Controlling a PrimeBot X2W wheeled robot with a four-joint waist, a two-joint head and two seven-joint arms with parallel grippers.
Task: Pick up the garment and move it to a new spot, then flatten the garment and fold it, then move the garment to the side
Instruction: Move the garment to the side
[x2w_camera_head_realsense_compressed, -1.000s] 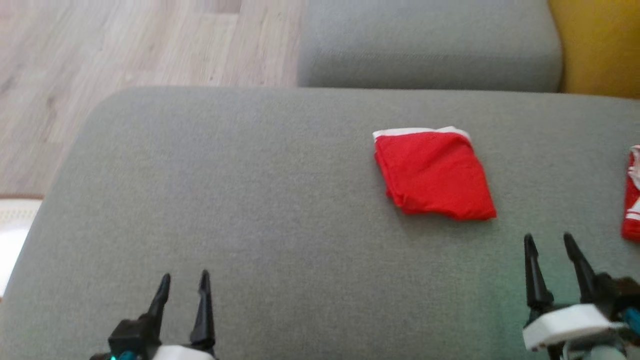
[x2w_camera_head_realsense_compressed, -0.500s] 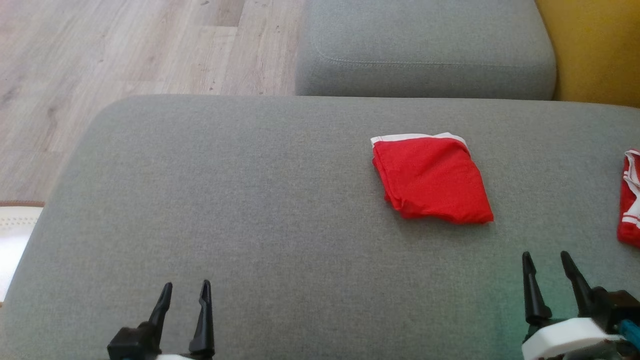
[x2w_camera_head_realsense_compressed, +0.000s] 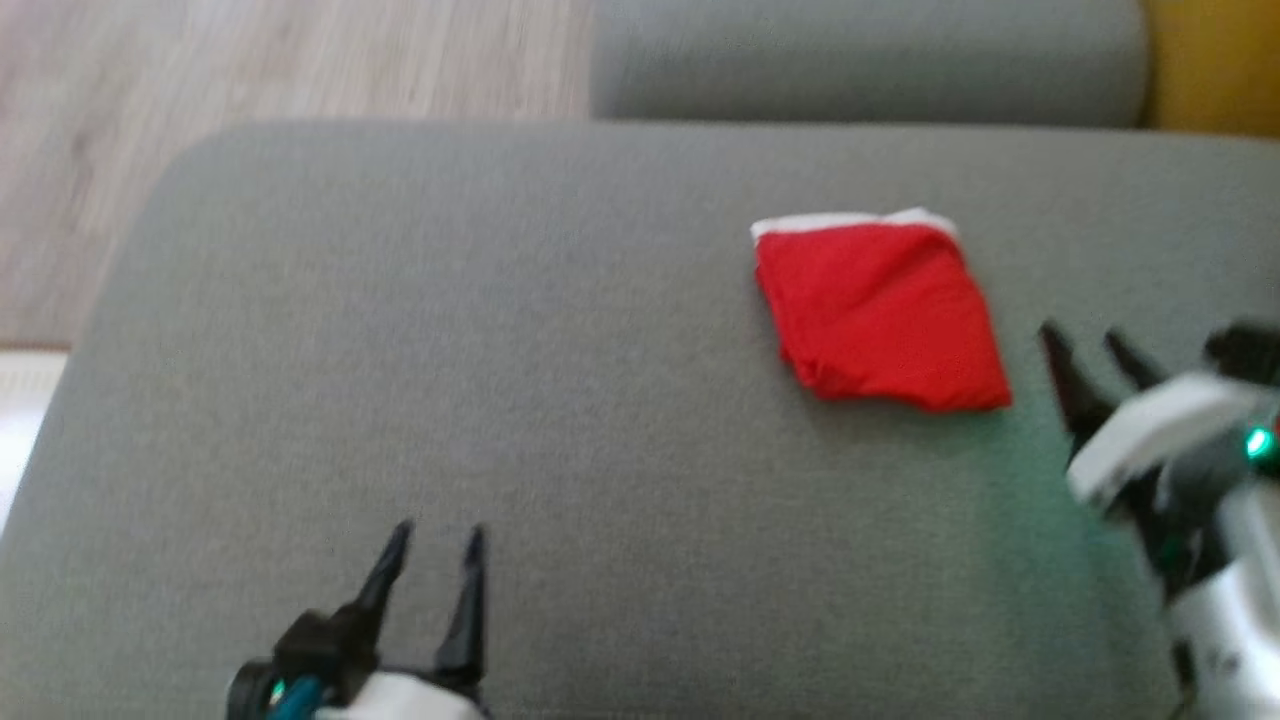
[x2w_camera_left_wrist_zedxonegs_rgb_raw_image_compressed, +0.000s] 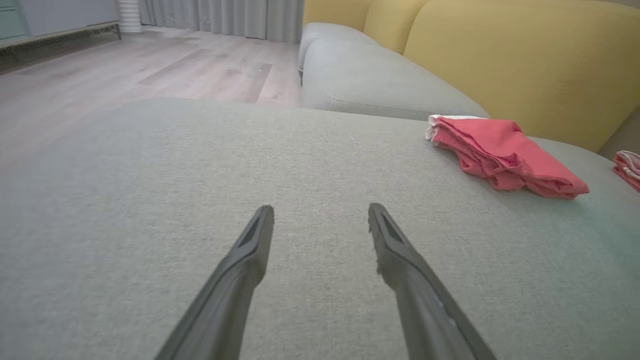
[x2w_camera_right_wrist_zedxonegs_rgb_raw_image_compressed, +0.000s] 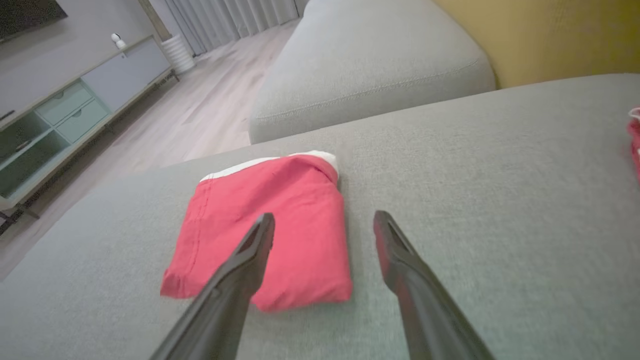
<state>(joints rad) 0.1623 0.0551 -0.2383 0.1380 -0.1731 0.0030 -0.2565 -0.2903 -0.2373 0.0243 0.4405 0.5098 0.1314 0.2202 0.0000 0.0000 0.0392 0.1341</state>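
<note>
A red garment (x2w_camera_head_realsense_compressed: 880, 310) with a white band along its far edge lies folded into a compact square on the grey cushion (x2w_camera_head_realsense_compressed: 500, 350). The left wrist view has the garment (x2w_camera_left_wrist_zedxonegs_rgb_raw_image_compressed: 502, 152) at the right. My right gripper (x2w_camera_head_realsense_compressed: 1085, 345) is open just right of it, raised above the cushion; in the right wrist view its left finger overlaps the garment (x2w_camera_right_wrist_zedxonegs_rgb_raw_image_compressed: 290, 225) and nothing sits between the fingers (x2w_camera_right_wrist_zedxonegs_rgb_raw_image_compressed: 400, 260). My left gripper (x2w_camera_head_realsense_compressed: 435, 540) is open at the lower left, far from the garment, over bare cushion.
A second red and white cloth (x2w_camera_left_wrist_zedxonegs_rgb_raw_image_compressed: 629, 167) lies at the cushion's far right edge. A second grey cushion (x2w_camera_head_realsense_compressed: 860, 60) and a yellow backrest (x2w_camera_head_realsense_compressed: 1215, 60) lie beyond. Wooden floor (x2w_camera_head_realsense_compressed: 250, 80) is at the left, with a low cabinet (x2w_camera_right_wrist_zedxonegs_rgb_raw_image_compressed: 60, 110).
My right gripper has moved forward, close to the garment's right edge. The left gripper shifted slightly right. The head camera has moved; the picture is blurred.
</note>
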